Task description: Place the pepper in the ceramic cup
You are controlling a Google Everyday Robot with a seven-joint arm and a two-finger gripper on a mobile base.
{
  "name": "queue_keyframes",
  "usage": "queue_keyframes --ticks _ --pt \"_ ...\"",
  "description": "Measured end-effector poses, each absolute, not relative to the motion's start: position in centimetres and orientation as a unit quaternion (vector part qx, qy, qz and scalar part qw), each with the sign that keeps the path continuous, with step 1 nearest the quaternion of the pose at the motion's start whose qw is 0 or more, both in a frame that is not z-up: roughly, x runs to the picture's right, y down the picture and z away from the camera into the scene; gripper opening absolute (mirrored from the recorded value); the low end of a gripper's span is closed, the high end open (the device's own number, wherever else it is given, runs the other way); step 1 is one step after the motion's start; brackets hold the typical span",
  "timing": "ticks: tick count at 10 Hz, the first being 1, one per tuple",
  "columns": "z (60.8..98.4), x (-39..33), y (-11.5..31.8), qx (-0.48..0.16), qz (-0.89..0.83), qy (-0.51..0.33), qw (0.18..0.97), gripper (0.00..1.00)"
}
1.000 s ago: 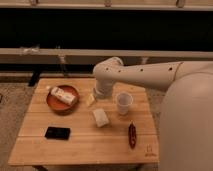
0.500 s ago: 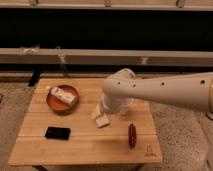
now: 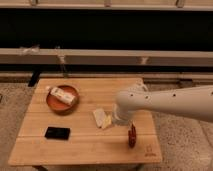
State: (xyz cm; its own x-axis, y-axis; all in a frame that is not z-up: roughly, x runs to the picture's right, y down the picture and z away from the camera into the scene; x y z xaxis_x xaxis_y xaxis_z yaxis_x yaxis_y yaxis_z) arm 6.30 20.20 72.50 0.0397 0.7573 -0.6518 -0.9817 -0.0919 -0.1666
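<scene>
The pepper, small and dark red, lies on the wooden table near its front right corner. My white arm reaches in from the right, and its thick wrist hangs over the table's right half. The gripper points down from that wrist, just above and left of the pepper, open and holding nothing. The ceramic cup is hidden behind the arm.
A pale rectangular block lies just left of the gripper. A reddish-brown plate holding a white bottle sits at the back left. A black phone lies front left. A dark wall with rails runs behind the table.
The arm has swung forward and down over the right half of the table, now covering the cup, and its end has come close to the pepper. The objects have not moved.
</scene>
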Motion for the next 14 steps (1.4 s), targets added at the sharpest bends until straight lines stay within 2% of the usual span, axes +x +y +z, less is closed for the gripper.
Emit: queue_keyframes --ticks 4,10,12,14 --pt "74.5 10.1 22.8 -0.305 0.696 0.208 0.616 0.8" --pt "78.3 12.9 23.9 -0.283 0.709 0.218 0.607 0.8" --pt "79.0 12.7 23.8 -0.273 0.705 0.226 0.614 0.69" --pt "79.5 13.0 23.8 -0.26 0.703 0.235 0.619 0.47"
